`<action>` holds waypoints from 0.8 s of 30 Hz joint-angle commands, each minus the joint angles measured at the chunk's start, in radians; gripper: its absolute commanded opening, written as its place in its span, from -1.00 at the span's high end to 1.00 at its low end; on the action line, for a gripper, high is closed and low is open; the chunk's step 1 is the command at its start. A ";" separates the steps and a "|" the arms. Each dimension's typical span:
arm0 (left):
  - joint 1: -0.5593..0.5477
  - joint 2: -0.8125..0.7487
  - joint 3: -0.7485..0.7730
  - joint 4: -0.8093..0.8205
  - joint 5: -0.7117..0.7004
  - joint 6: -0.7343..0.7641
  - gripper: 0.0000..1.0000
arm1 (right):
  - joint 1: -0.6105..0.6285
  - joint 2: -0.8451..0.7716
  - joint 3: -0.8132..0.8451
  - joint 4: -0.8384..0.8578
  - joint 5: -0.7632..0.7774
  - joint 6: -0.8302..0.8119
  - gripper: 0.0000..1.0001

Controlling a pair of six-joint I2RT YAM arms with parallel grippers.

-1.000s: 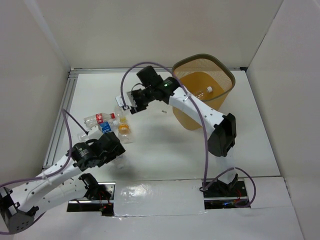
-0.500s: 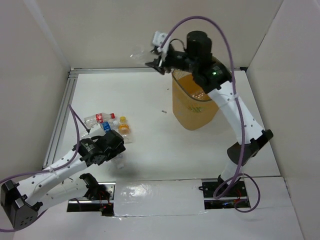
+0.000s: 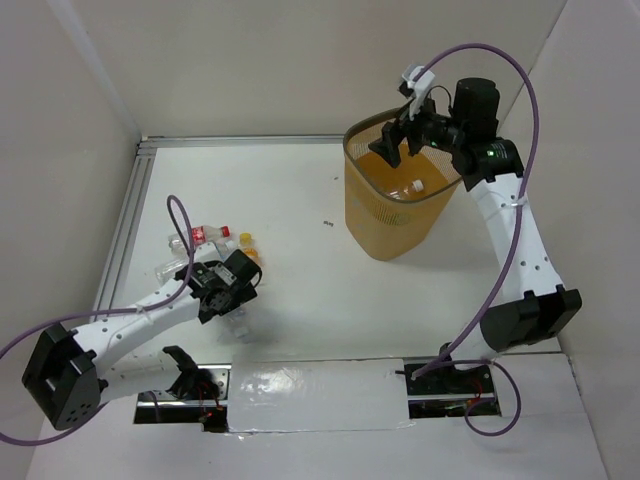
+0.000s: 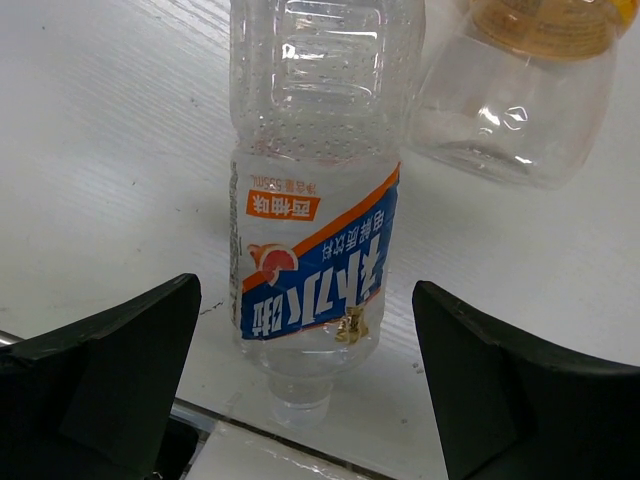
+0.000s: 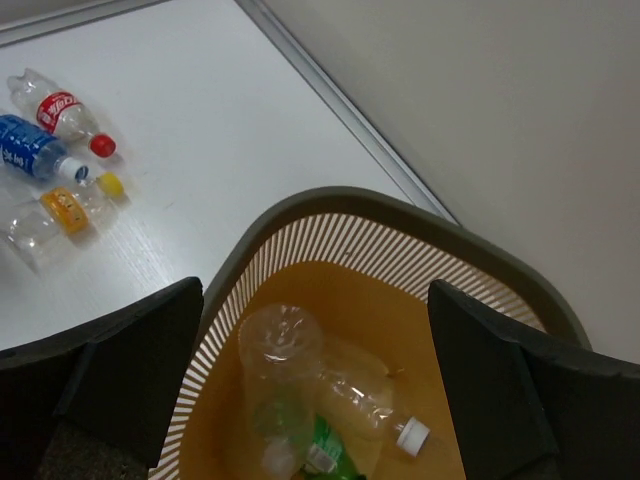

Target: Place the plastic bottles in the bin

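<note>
The orange-yellow mesh bin (image 3: 372, 225) stands at the back right. My right gripper (image 3: 405, 135) hangs open and empty above its rim (image 5: 330, 205). Inside lie a clear bottle (image 5: 280, 350), a white-capped bottle (image 5: 375, 400) and a green one (image 5: 325, 452). My left gripper (image 3: 228, 290) is open and low over a see-through bottle with a blue and orange label (image 4: 310, 200), which lies between its fingers (image 4: 110, 365) without touching them. An orange-capped bottle (image 4: 520, 90) lies just beyond. A red-labelled bottle (image 3: 200, 236) lies to the left on the table.
From the right wrist view, the red-labelled bottle (image 5: 60, 110), a blue-labelled bottle (image 5: 30, 150) and the orange one (image 5: 65, 212) lie together on the white table. White walls close in the back and both sides. A metal rail (image 3: 125, 230) runs along the left edge.
My right arm lifted a clear bottle from the table, swung it over the bin and let it go. My left gripper moved forward and lowered around the blue-labelled bottle.
</note>
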State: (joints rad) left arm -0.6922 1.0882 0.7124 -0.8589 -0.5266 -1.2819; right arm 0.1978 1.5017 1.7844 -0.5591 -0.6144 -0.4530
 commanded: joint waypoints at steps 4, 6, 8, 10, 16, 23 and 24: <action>0.005 0.041 -0.047 0.050 -0.004 -0.016 -1.00 | -0.099 -0.069 -0.011 0.002 -0.148 0.100 -1.00; 0.005 0.062 -0.062 0.050 0.008 -0.029 -0.97 | -0.123 -0.093 -0.036 0.014 -0.182 0.120 -1.00; -0.004 0.062 -0.073 0.072 0.019 -0.040 -0.92 | -0.153 -0.116 -0.048 0.025 -0.218 0.131 -1.00; -0.004 0.073 -0.097 0.086 0.028 -0.040 -0.83 | -0.181 -0.130 -0.062 0.045 -0.243 0.140 -1.00; -0.038 0.099 -0.116 0.109 0.028 -0.050 -0.04 | -0.224 -0.161 -0.114 0.036 -0.334 0.149 -1.00; -0.236 -0.025 0.048 -0.032 0.005 -0.091 0.62 | -0.308 -0.204 -0.149 -0.021 -0.547 0.090 -0.85; -0.294 -0.046 0.071 -0.051 0.005 -0.091 0.68 | -0.317 -0.213 -0.163 -0.033 -0.605 0.073 -0.73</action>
State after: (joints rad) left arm -0.8951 1.1030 0.6758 -0.8387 -0.4946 -1.3369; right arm -0.0898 1.3361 1.6398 -0.5640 -1.0443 -0.3347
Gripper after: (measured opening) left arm 0.617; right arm 0.898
